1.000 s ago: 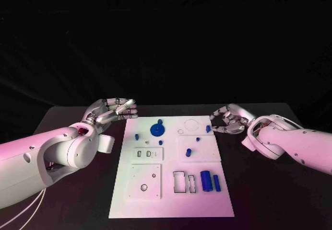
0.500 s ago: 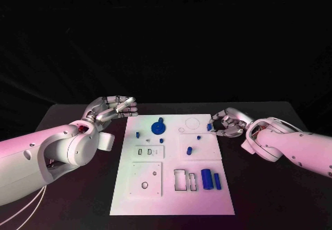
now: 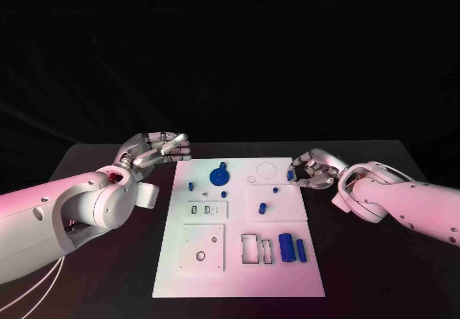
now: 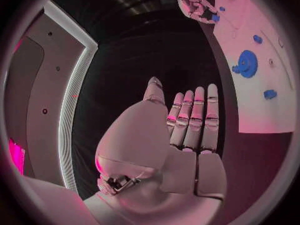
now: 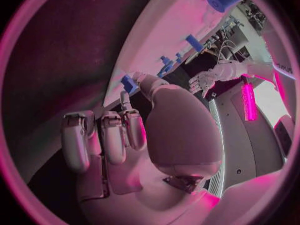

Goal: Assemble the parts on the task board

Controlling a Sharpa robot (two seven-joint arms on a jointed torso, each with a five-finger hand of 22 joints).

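My right robot hand at board right edge, fingers curled narrow, thumb touching small blue part; grip not confirmed. Part just ahead of fingertips, this hand nearer. Left robot hand flat, holding nothing, off opposite edge.

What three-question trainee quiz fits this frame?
1. True or false: the blue toothed gear lies on the white rectangular task board.
2. The right robot hand is nearest to: A) the two blue cylinders, B) the small blue peg at the board's right edge, C) the gear.
3. Fill in: the left robot hand, fingers extended, holds ____.
Key: 1 true; 2 B; 3 nothing.
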